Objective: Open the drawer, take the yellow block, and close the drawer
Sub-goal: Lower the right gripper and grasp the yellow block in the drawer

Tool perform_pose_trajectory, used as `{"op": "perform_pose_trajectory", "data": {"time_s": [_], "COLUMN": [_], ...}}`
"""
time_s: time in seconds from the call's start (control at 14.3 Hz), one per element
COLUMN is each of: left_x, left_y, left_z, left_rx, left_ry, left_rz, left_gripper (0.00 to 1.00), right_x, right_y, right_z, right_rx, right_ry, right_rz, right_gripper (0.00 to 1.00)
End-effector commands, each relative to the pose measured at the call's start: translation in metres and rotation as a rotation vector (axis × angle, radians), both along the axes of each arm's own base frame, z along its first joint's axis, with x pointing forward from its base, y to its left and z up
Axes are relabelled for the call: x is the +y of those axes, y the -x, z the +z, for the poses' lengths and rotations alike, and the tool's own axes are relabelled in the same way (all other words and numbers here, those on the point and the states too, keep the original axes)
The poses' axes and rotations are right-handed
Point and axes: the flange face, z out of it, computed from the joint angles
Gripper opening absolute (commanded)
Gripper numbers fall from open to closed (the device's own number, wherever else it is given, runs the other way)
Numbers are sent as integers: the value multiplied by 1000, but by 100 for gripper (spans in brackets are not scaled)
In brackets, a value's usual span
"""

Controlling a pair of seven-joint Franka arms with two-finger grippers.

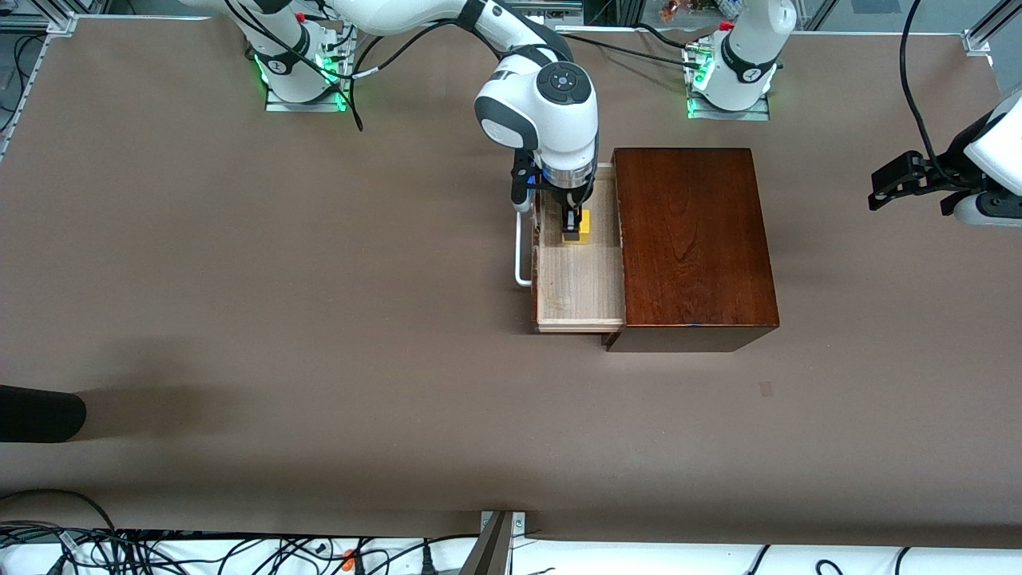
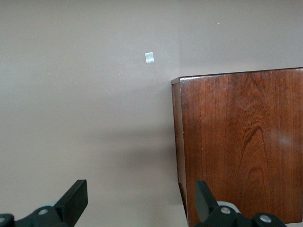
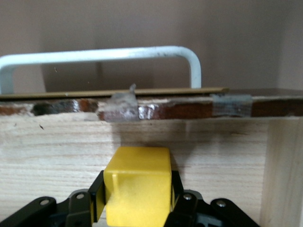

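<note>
No words, numbers or signs are showing clearly enough to read on anything here. Small marks on the white robot bases are too tiny to make out.

Yellow block (image 3: 137, 182) cut off at frame edge (right wrist view); right arm hides part of drawer (image 1: 579, 279).
</note>
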Motion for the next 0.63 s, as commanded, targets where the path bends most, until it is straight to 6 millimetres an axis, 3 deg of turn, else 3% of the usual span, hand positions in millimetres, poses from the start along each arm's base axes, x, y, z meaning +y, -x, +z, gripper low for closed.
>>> {"op": "perform_pose_trajectory", "data": {"time_s": [0.0,0.14,0.35,0.56], "left_x": [1,1,0,0], "left_y": [-4,-4,-4,-4], "left_z": [4,4,3,3], "left_rx": [-10,-10,-9,-9], "left_ry": [30,30,30,31], "left_rz": [-19,-19,-13,-13], "left_gripper": [100,100,100,100], "right_x": [2,-6,-38,-89], "right_y": [-16,-20,-27,-46], "right_z": [67,94,164,200], "right_rx": [1,54,18,39], "right_ry": [-6,-1,15,92], "right_rz": [-45,-37,89,376], "right_gripper": [0,0,0,0]}}
